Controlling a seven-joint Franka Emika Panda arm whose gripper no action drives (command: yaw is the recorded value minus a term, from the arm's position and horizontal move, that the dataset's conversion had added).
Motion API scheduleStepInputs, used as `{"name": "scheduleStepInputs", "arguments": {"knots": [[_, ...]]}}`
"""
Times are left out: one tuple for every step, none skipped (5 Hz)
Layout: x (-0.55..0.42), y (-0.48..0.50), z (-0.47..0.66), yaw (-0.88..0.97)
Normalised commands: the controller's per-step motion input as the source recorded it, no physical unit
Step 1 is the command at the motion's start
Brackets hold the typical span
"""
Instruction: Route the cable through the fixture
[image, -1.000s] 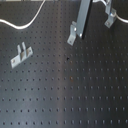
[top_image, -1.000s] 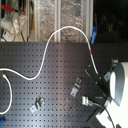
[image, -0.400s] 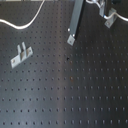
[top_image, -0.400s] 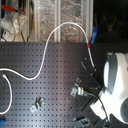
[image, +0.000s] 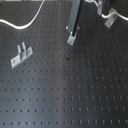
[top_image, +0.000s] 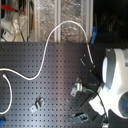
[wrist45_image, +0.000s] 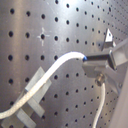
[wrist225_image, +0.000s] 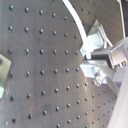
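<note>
- First exterior view: my hand (image: 73, 38) hangs low over the black perforated surface (image: 65, 95); the thin white flexible cable (image: 22, 24) curves across the far edge.
- Second exterior view: the cable runs to my hand, apart from a small silvery bent-metal fixture (top_image: 78, 87) — the likely target.
- First wrist view: my hand pinches the cable partway along, ready for threading.
- Second wrist view: a clip sits just beside the cable; no containers anywhere.

white cable (top_image: 47, 47), pegboard (top_image: 30, 90), robot arm (top_image: 116, 80)

The arm's hand (wrist45_image: 92, 64) hangs low over the board, fingers pinched together.
</note>
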Motion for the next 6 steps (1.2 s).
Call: {"name": "scheduleStepInputs", "arguments": {"knots": [[-0.068, -0.339, -0.07, 0.05], [-0.155, -0.355, -0.03, 0.06], [-0.049, -0.044, 0.00, 0.05], [-0.269, 0.359, -0.22, 0.16], [-0.128, 0.538, -0.38, 0.13], [-0.084, 0.324, -0.44, 0.15]]}}
